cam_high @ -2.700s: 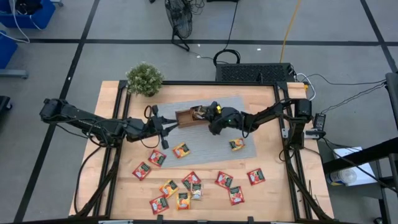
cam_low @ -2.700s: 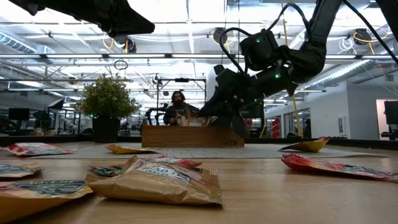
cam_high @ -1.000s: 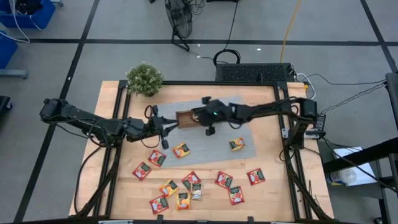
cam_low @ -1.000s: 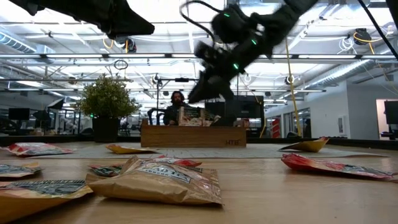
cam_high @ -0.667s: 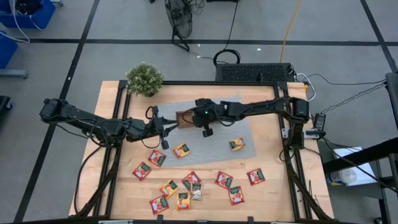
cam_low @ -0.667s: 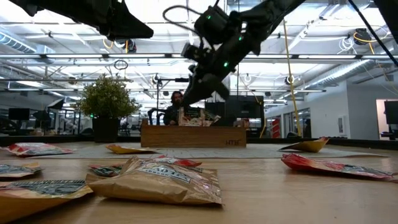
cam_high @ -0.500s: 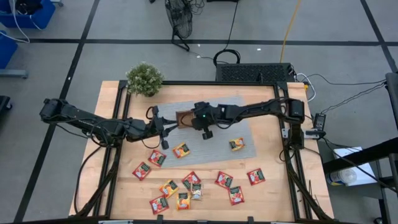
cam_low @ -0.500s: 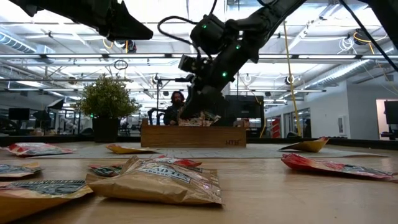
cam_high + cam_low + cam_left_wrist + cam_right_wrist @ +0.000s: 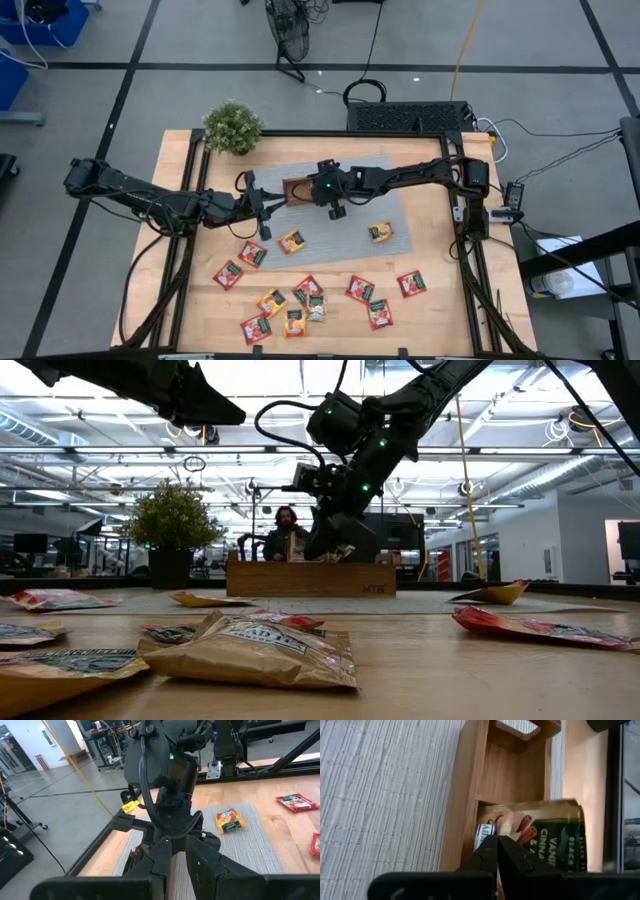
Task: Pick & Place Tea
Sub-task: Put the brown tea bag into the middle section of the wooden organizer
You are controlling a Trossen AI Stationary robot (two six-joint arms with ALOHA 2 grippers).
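right gripper [image 9: 497, 851] closed empty over wooden tray [image 9: 297, 190] | left gripper [image 9: 268, 204] at tray's 8 o'clock, state untellable | tea packets [image 9: 291, 241] toward 6 o'clock

**Two dark arms, lit and cabled**

Both arms are black, built of slim jointed links. The right arm [image 9: 400, 180] carries a green light and looping black cables. Its wrist bears a yellow tag [image 9: 129, 807]. The left arm [image 9: 150, 200] ends in blocky black fingers [image 9: 212, 862].
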